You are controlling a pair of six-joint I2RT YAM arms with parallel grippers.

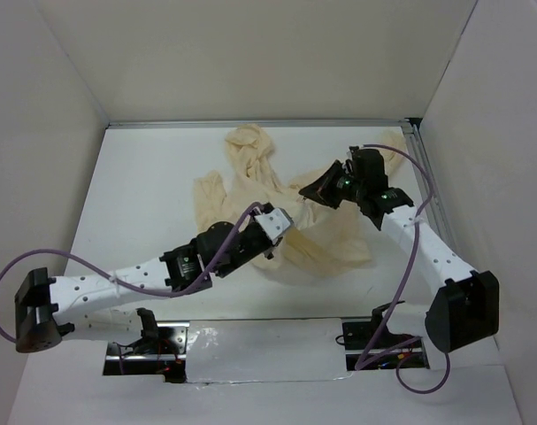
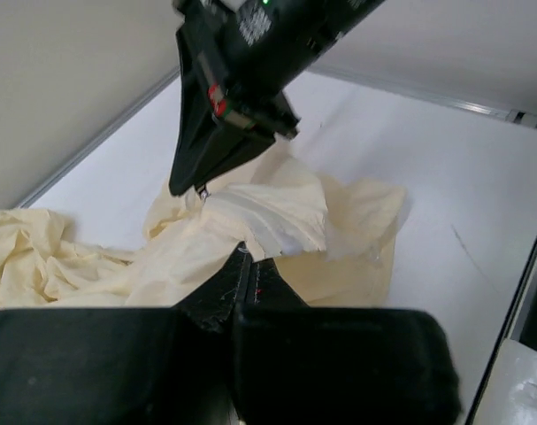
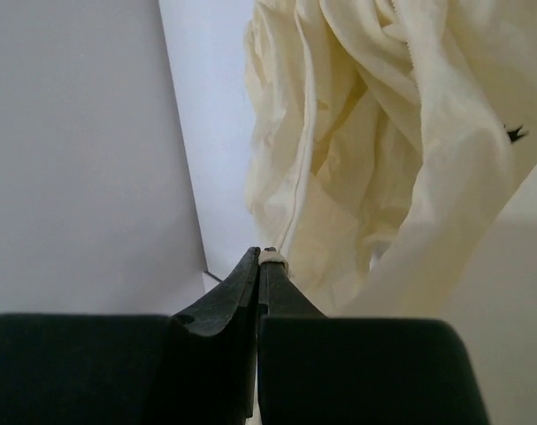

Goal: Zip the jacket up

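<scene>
Our left hand (image 1: 284,222) and right hand (image 1: 309,192) are each pinched shut on the crumpled jacket (image 1: 332,246); we see no joined zipper, so nearly all seems left.

Thin matt cloth — wrinkled jacket (image 1: 332,241)

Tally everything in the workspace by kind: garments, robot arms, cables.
Jacket: 1
Robot arms: 2, left arm and right arm
Purple cables: 2
Total: 5
</scene>
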